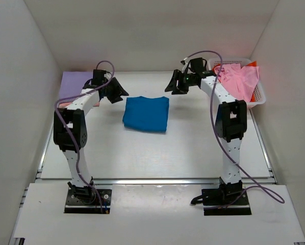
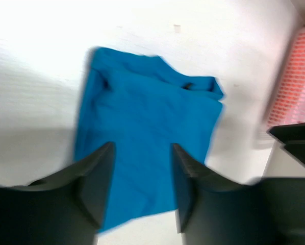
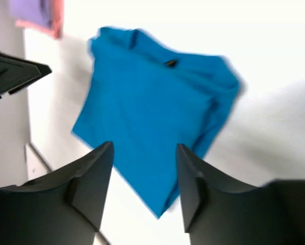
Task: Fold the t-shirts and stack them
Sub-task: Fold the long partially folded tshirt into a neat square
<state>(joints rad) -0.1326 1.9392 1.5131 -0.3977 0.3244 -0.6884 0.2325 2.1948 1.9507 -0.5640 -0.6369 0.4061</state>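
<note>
Black fingers of the left gripper point(image 2: 142, 153) fill the bottom of its own view. They stand wide apart with nothing between them. The right gripper point(image 3: 145, 150) looks the same: fingers apart, holding nothing. Both hang in the air, one on each side of the bright blue cloth shirt with a collar point(image 1: 146, 113), and neither touches it.

The blue shirt lies folded into a neat, almost square shape in the middle of the flat white table point(image 1: 142, 153). I think it still needs handling, though no gripper holds it now. It likely goes next on the pile at the far left, where a folded lavender cloth shirt point(image 1: 75, 81) lies on top of a strip of salmon-pink cloth point(image 3: 55, 20). A crumpled pink cloth shirt point(image 1: 242, 79) hangs over the white plastic mesh basket point(image 1: 259, 99) in the far right corner, near the right gripper.

Both wrist views are blurry, so the collar is only a dark smudge. The left arm covers part of the pile, so I cannot count it. A bit of orange-red cloth point(image 1: 248, 62) peeks out in the basket, mostly hidden.
</note>
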